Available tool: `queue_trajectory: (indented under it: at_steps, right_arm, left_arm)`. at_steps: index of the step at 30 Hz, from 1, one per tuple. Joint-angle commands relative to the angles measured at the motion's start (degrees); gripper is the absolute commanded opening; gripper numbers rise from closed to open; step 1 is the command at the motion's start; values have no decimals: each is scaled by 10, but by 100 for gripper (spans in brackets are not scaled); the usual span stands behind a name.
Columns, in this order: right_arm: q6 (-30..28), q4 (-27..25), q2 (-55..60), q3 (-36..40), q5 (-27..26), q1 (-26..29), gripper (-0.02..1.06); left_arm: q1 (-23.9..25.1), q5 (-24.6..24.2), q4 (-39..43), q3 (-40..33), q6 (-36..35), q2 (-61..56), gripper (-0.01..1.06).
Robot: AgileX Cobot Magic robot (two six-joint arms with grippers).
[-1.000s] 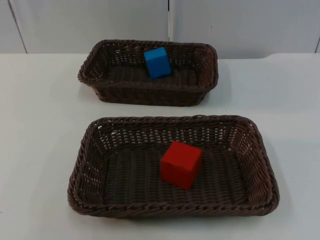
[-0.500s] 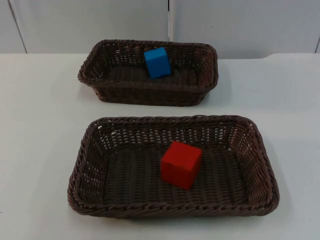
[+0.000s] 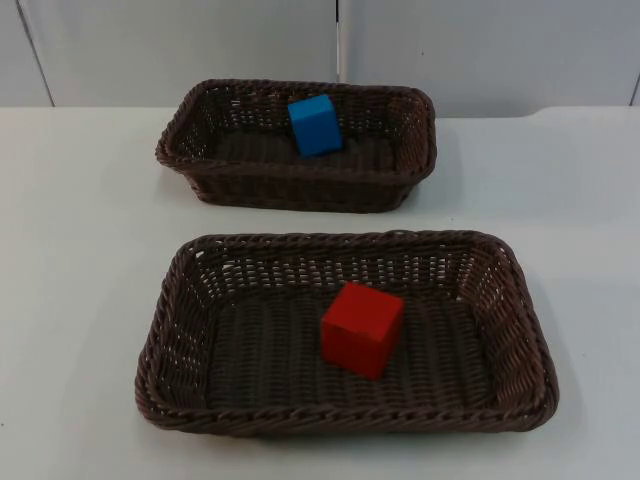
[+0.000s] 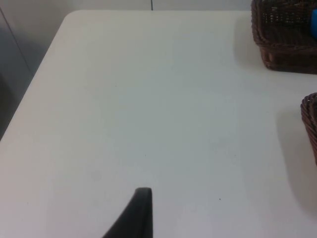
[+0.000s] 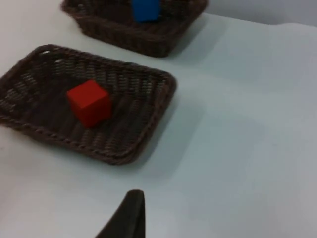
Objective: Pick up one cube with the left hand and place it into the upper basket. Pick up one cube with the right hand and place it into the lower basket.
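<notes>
Red cube [image 3: 362, 328] in lower basket [image 3: 170, 330]; blue cube [image 3: 315, 124] in upper basket [image 3: 415, 140].

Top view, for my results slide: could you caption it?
Blue cube in the upper brown wicker basket, red cube in the lower brown wicker basket.

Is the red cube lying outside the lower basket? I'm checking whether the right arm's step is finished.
No, in the top view the red cube sits on the floor of the lower basket, inside its woven rim.
</notes>
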State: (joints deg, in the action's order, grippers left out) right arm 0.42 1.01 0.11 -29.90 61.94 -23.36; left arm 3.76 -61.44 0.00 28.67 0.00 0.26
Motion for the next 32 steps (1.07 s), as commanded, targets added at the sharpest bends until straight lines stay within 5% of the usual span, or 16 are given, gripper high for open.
queue_trajectory:
  at_steps: [1, 15, 32]
  right_arm:
    - [1, -1, -1, 4, -2, 26, 105]
    - [1, -1, -1, 4, -2, 142, 105]
    - [1, -2, -1, 4, -2, 159, 105]
  left_arm:
    - [3, -2, -7, -3, 0, -3, 105]
    - [3, -2, -7, -3, 0, -3, 105]
    - [3, -2, -7, -3, 0, -3, 105]
